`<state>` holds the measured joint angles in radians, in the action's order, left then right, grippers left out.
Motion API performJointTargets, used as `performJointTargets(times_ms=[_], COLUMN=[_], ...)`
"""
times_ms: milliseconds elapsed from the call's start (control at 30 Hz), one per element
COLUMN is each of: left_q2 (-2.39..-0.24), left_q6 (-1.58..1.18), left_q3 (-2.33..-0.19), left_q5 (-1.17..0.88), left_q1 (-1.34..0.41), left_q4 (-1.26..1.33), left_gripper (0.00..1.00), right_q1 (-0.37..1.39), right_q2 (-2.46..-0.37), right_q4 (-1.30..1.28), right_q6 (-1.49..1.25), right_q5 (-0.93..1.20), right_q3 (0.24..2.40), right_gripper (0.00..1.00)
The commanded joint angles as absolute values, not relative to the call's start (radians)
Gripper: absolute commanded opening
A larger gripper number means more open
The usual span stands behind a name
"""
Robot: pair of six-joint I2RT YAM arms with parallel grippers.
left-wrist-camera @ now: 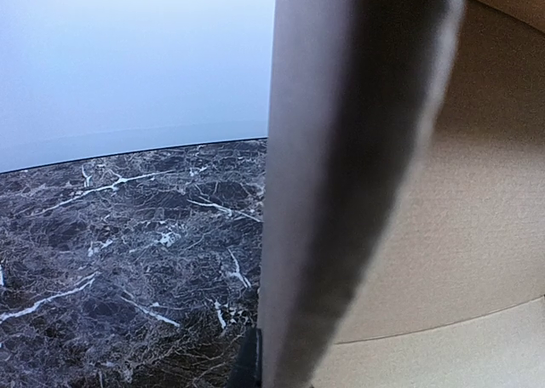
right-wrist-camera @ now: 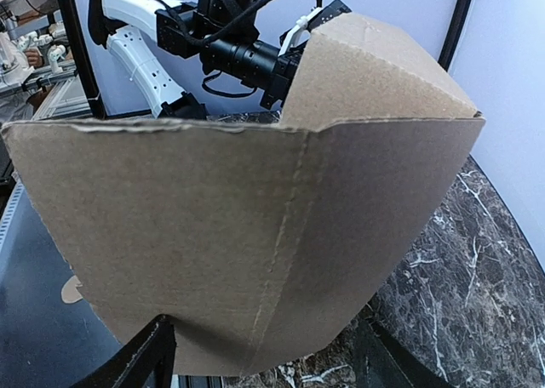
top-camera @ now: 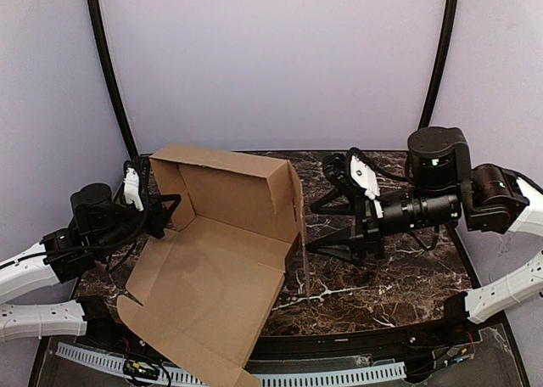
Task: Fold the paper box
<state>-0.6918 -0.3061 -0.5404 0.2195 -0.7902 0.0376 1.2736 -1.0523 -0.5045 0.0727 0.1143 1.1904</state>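
The paper box (top-camera: 221,260) is plain brown cardboard, partly folded. Its back wall and both side flaps stand up, and its front panel lies flat over the table's near edge. My left gripper (top-camera: 170,213) is at the left side flap. In the left wrist view that flap (left-wrist-camera: 341,192) stands edge-on between the jaws, with one dark finger (left-wrist-camera: 247,367) pressed to it and the other hidden. My right gripper (top-camera: 308,228) is open, its fingertips against the outside of the right wall. In the right wrist view the wall (right-wrist-camera: 255,218) fills the frame between the spread fingers (right-wrist-camera: 149,354).
The table (top-camera: 382,277) is dark marble, and its bare part lies right of the box under my right arm. A white cable track (top-camera: 297,377) runs along the near edge. Black curved poles (top-camera: 110,73) and pale walls stand behind. My left arm (right-wrist-camera: 238,56) shows beyond the box.
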Motion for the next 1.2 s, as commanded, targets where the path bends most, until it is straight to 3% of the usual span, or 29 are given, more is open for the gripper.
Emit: performJointTargets(times_ms=[0, 500, 1167], left_q2=[-0.69, -0.737, -0.818], left_q6=[-0.319, -0.365, -0.485], left_q3=[-0.531, -0.543, -0.549], left_q5=[0.207, 0.292, 0.415], left_q1=[-0.794, -0.794, -0.795], left_q4=[0.088, 0.065, 0.03], left_gripper=[0.01, 0.01, 0.01], right_q1=[1.27, 1.269, 1.269], right_q2=[-1.1, -1.285, -1.54], right_q4=[-0.431, -0.31, -0.253], right_q6=[0.078, 0.007, -0.197], right_q5=[0.13, 0.007, -0.454], right_q3=[1.225, 1.266, 1.385], right_gripper=[0.71, 0.72, 0.76])
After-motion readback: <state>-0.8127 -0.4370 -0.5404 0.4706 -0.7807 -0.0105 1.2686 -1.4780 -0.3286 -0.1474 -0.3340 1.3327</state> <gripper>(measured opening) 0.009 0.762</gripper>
